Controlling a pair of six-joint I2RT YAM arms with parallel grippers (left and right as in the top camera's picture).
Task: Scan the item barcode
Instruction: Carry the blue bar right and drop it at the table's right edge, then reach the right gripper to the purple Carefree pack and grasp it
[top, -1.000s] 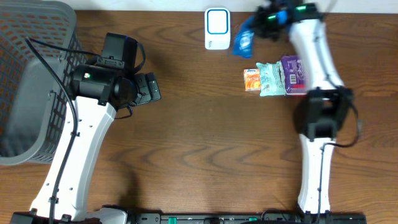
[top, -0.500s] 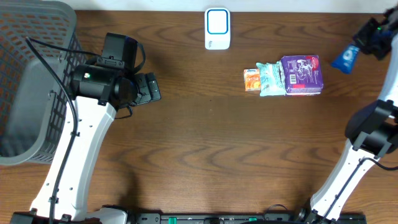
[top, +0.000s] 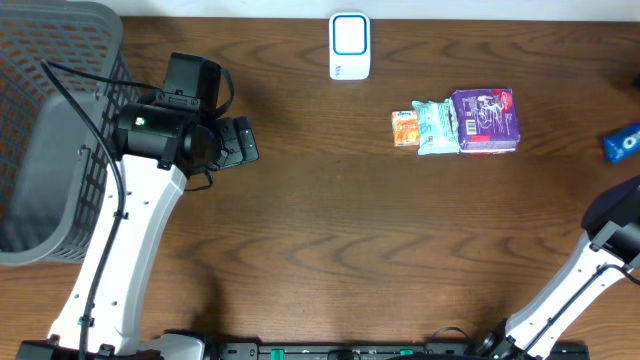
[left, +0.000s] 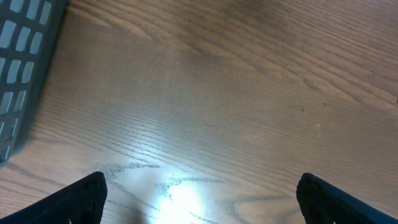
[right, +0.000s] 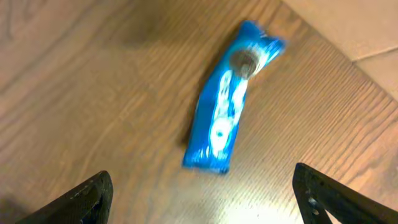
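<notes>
tabletop (top: 330, 230): only the right hand's side has changed. basket (top: 40, 150) sits near the left hand (left: 200, 190), not touching it. left hand is parked as it was a second ago, fingers spread wide over bare wood, holding nothing. right hand (right: 202, 190) was clamped on the blue packet (right: 227, 127) up by the scanner (top: 349, 46) a second ago. it has since swung out past the overhead's edge and let go, fingers wide. purple pack (top: 486, 120), teal packet (top: 437, 127) and orange packet (top: 404, 128) sit unmoved in a tight row between the two hands, well apart from both. blue packet now lies loose on the wood just ahead of the right hand, clear of both fingers. my read: that item's scan pass looks done and it's been set aside. the row of three is likely still to do, purple pack nearest the right hand
</notes>
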